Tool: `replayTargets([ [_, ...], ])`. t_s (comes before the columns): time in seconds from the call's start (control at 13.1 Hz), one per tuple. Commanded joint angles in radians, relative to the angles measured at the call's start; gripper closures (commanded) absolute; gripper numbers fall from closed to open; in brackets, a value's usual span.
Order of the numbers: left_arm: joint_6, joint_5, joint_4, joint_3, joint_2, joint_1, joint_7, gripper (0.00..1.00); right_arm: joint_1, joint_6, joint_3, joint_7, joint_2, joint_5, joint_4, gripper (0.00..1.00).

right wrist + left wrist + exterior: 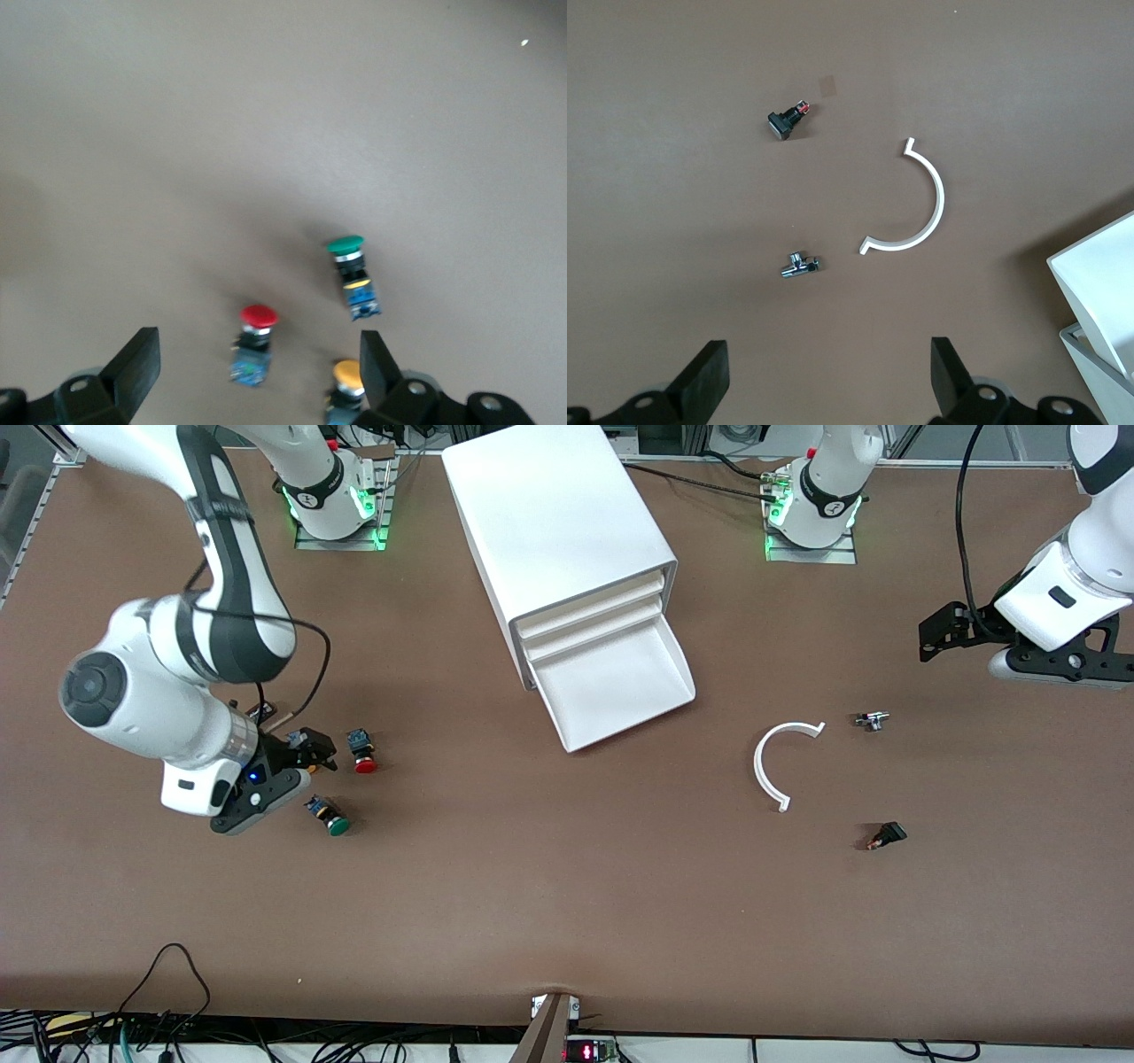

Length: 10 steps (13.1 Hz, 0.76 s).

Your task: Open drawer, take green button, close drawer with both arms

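Brown table [567, 903], right claw [257, 372] open, raised

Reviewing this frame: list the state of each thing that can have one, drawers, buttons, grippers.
lowest drawer: pulled open, nothing visible inside.
two upper drawers: shut.
green button: out on the table, lying on its side, not held.
red button: on the table, lying on its side.
yellow button: on the table by the right gripper.
right gripper: open, empty, above the buttons.
left gripper: open, empty, waiting.
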Motion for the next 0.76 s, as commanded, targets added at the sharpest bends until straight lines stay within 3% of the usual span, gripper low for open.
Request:
replayTargets([
  [0.0, -0.014, 0.002, 0.002, -0.001, -0.006, -0.003, -0.014, 0.00, 0.012, -0.162, 0.004, 0.143, -0.078, 0.012, 0.044, 0.00],
  [0.38, -0.014, -0.012, 0.003, -0.003, -0.006, -0.003, -0.069, 0.00, -0.043, -0.325, 0.009, 0.146, -0.173, -0.011, 0.084, 0.00],
  [0.46, -0.014, -0.014, 0.005, -0.017, -0.006, -0.003, -0.103, 0.00, -0.076, -0.346, 0.034, 0.146, -0.194, -0.040, 0.083, 0.00],
  [0.61, -0.027, -0.014, 0.022, -0.035, -0.005, -0.003, -0.171, 0.00, -0.228, -0.369, 0.186, 0.143, -0.251, -0.119, 0.083, 0.00],
  [0.69, -0.053, -0.014, 0.025, -0.038, -0.001, -0.003, -0.189, 0.00, -0.271, -0.397, 0.218, 0.144, -0.269, -0.150, 0.084, 0.00],
])
